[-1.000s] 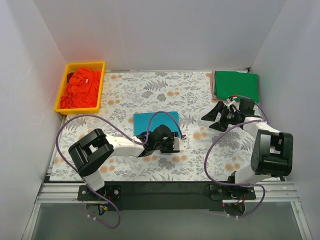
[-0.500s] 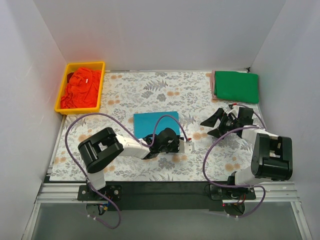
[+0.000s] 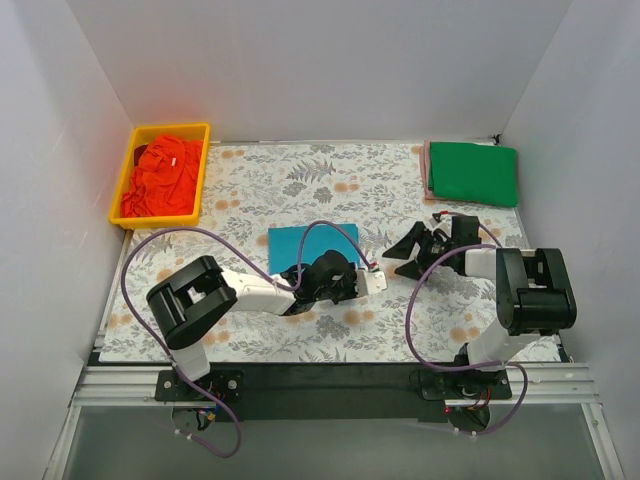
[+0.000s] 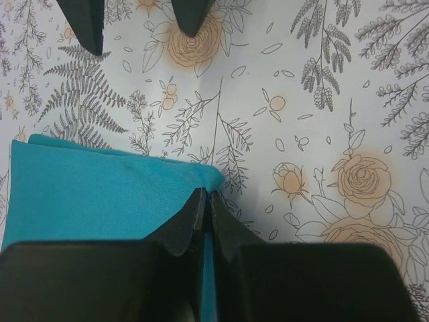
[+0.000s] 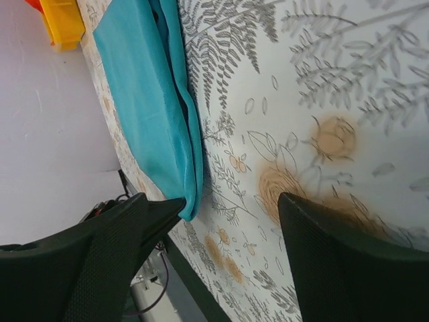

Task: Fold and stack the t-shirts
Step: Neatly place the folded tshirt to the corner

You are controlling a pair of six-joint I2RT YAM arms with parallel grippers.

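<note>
At the middle of the desk, on the floral sheet (image 3: pixel 300 180), lies the teal-blue t-shirt (image 3: pixel 312 245), already folded into a flat rectangle. The left end effector (image 4: pixel 204 204) is closed narrow on its near right corner. A strip of teal shows between the fingers, so I judge the cloth is pinched. The right end effector (image 5: pixel 231 201) stands wide and holds nothing, just beside the same edge. The green t-shirt (image 3: pixel 472 173) lies folded at the far right. The orange-red t-shirt (image 3: pixel 162 175) is crumpled in the yellow bin (image 3: pixel 122 190). The step in hand seems to be folding the teal-blue t-shirt again. Next, the right end effector should probably close on the edge, so that the fold stays flat when lifted.
</note>
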